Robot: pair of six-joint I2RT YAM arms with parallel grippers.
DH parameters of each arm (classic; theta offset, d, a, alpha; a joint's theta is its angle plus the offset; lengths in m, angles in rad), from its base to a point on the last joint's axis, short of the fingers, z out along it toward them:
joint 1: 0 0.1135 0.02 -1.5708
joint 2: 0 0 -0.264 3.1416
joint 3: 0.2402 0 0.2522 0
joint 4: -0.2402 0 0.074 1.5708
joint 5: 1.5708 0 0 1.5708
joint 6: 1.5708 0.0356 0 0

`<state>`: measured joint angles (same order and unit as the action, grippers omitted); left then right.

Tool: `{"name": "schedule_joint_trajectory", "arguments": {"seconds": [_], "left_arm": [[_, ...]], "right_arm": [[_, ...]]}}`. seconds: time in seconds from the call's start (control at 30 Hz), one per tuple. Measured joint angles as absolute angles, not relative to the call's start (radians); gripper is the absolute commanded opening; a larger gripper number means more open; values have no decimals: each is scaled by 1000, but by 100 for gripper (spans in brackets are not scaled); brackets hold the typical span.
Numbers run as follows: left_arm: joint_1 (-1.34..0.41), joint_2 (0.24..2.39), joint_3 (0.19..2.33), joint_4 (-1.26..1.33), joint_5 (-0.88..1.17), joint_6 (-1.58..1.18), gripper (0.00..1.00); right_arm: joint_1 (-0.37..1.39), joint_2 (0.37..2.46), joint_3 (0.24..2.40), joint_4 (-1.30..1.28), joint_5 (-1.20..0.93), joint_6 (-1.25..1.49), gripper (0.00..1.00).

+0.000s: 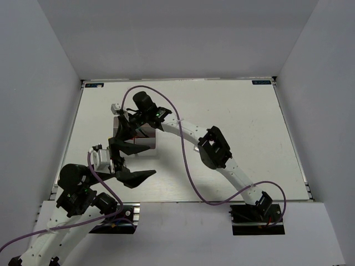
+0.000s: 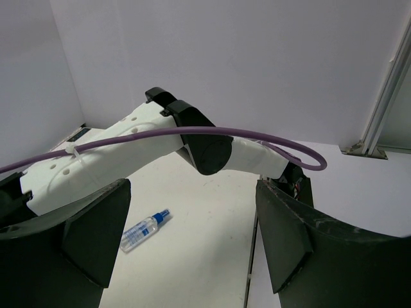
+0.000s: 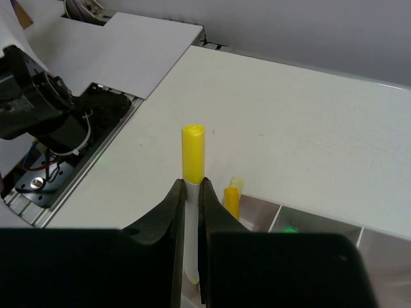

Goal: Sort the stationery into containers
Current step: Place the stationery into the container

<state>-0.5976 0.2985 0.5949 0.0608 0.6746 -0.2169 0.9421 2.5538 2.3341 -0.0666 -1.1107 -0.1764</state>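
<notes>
My right gripper [image 3: 191, 184] is shut on a yellow-capped white marker [image 3: 193, 146], held upright with its lower end down in the containers [image 3: 316, 224]. In the bin beside it stands another yellow-capped marker [image 3: 232, 200], and a green tip [image 3: 290, 229] shows in the bin to the right. From above, the right gripper [image 1: 128, 129] hangs over the containers [image 1: 150, 146] at the table's left. My left gripper [image 1: 133, 164] is open and holds nothing, just in front of them. Between its fingers [image 2: 96, 224] a clear-blue tube [image 2: 144, 230] lies on the table.
The right arm [image 2: 160, 144] with its purple cable [image 2: 257, 136] crosses the left wrist view above the table. The table's near edge and metal rail [image 2: 252, 256] run close to the left gripper. The left arm's base [image 3: 51, 122] sits beyond the table edge.
</notes>
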Motion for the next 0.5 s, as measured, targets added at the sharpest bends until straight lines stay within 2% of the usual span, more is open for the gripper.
{"name": "schedule_joint_trajectory", "arguments": {"seconds": [0.1,0.23,0.37,0.5], "left_arm": [[-598,299,595,61,674,-217,88],[-598,299,595,61,674,-217,88],[-598,301,595,61,674,-217,88],[-598,301,595,60,673,-212,88]], "right_arm": [[942,2568,2334,-64,-1111,-207,20],[937,2584,2334,-72,-1110,-241,34],[932,2585,2336,-84,-1110,-266,41],[923,2585,2355,-104,-1110,-282,42]]}}
